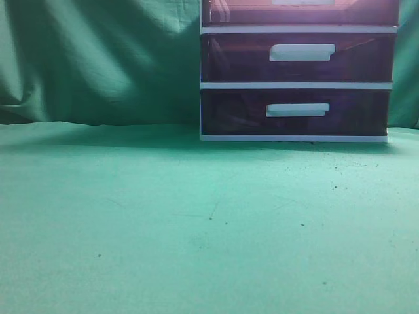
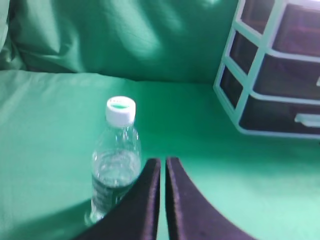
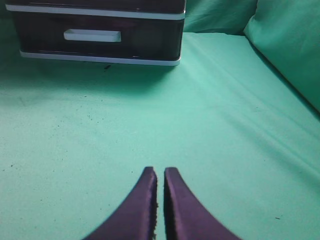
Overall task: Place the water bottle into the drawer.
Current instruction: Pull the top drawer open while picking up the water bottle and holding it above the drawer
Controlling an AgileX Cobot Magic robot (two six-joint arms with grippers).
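Bottle upright on the green cloth, both claws pressed together and empty.

In the left wrist view the water bottle stands at lower left, just beside the left gripper, whose fingers meet with only a slit between. The right gripper is likewise closed over bare cloth. The reddish-pink drawer sits pushed in at the exterior view's top right, the top one of the three-drawer unit.
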